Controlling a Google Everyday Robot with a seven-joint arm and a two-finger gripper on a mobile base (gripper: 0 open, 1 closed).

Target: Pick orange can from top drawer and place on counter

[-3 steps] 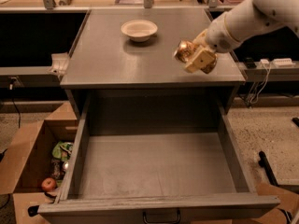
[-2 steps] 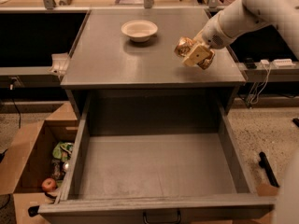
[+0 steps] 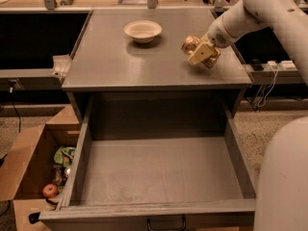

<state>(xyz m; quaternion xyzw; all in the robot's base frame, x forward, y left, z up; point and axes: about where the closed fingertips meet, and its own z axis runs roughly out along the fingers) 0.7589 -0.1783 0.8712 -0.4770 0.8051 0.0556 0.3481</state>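
Observation:
The orange can (image 3: 190,44) is shiny gold and sits in my gripper (image 3: 201,52), just above or touching the right part of the grey counter (image 3: 120,61). My gripper is opening around the can, with a pale finger pad (image 3: 200,55) across its side. The white arm comes in from the upper right. The top drawer (image 3: 159,172) stands pulled wide open below the counter's front edge, its grey floor bare. Its dark pull handle (image 3: 165,224) shows at the bottom edge.
A white bowl (image 3: 143,31) stands on the counter's far middle. A brown cardboard box (image 3: 33,162) on the floor at left holds a red apple (image 3: 50,190) and green items. Cables (image 3: 264,83) hang at right. The robot's white body (image 3: 284,186) fills the lower right.
My gripper has carried the can a little further back over the counter, away from the front edge and slightly left.

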